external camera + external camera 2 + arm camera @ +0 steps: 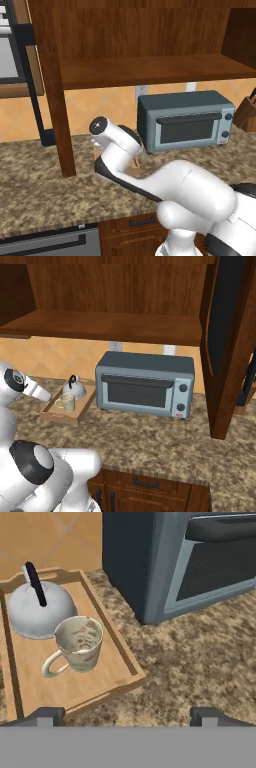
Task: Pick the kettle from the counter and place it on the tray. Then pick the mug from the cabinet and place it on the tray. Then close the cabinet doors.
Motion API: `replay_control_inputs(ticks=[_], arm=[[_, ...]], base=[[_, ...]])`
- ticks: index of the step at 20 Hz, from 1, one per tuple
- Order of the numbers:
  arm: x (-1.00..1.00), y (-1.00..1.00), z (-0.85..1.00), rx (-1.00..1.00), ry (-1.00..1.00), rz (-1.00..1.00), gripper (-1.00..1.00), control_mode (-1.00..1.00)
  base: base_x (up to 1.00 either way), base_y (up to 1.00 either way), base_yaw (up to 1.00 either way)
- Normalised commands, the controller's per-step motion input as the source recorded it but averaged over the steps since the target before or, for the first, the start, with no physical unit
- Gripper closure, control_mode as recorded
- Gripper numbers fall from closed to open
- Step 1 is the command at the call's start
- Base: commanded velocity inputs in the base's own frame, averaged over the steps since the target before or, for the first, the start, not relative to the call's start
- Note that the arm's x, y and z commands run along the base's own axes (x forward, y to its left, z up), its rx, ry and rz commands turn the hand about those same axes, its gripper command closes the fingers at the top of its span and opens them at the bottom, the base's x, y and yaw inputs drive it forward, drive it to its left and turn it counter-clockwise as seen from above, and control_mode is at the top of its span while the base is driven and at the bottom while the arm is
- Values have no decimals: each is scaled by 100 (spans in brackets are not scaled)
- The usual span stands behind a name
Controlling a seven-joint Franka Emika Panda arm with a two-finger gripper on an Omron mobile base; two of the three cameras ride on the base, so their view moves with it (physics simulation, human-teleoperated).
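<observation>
While the cabinet (115,301) spans the upper part of both base views, its wide shelf (150,70) stands exposed and its doors hang open: one door (227,341) at 3 o'clock in the right base view, dark panel inset and edge toward the camera, and another door (52,90) at 9 o'clock in the left base view, a black bar handle (35,95) beside it. Below runs the speckled granite tabletop (150,441), long and wide. A grey-blue toaster oven (145,383) sits on it under the shelf, near centre in the right base view. Against the wall at 3 o'clock in the left base view stands a wooden knife block (247,114).

At 9 o'clock from the oven in the right base view, the light-wood tray (107,639) rests flat on the tabletop, just beside the oven without touching it. On the tray the kettle (35,609) sits upright at the far end, black handle arched over its dome. The mug (79,643) stands just in front of the kettle at 5 o'clock in the hand view, mouth up, handle toward 8 o'clock; whether the two touch I cannot tell.

End effector (128,716): jaws spread wide, tips at 6 o'clock in the hand view, holding nothing, apart from the mug and tray.
</observation>
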Motion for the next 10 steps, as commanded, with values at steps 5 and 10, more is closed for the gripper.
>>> replay_control_inputs(ticks=[5, 10], arm=[[-59, -10, 58, 1, 5, 12, -100, -100], [-65, -1, 58, 0, 0, 11, -100, -100]], base=[[0, 0, 0], [0, 0, 0]])
